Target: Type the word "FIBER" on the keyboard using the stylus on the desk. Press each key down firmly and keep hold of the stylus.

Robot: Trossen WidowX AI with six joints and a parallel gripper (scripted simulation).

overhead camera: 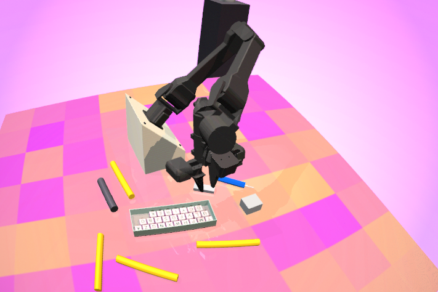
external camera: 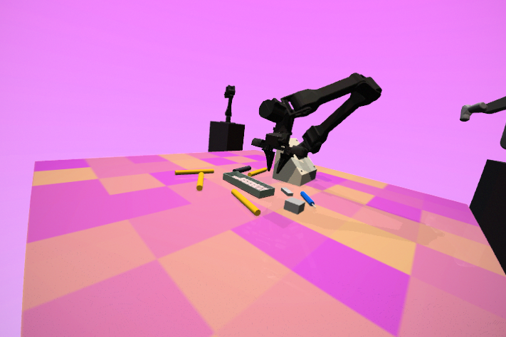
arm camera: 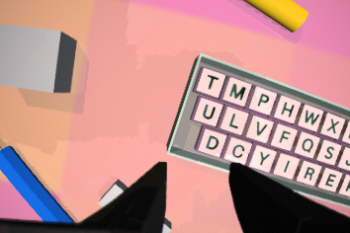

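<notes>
Stylus (overhead camera: 231, 182), a slim blue rod with a pale tip, lies flat just beyond the keyboard (overhead camera: 172, 217) (grey tray, square white keys). Above it, the gripper (overhead camera: 206, 182) hangs partly open and empty, hiding part of a flat grey-white slab (overhead camera: 208, 188). Glossy pink-orange checkered desk (overhead camera: 329, 220).

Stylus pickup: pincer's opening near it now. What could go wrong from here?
1. The pincer hangs open and empty over the flat white block, not the blue stylus beside it; it might close on the wrong thing.
2. The stylus lies flat, its thin tip pointing away from the keyboard. A glancing finger could roll it or push it away.
3. The yellow sticks and dark rod are similar shapes, easy to mistake.
</notes>
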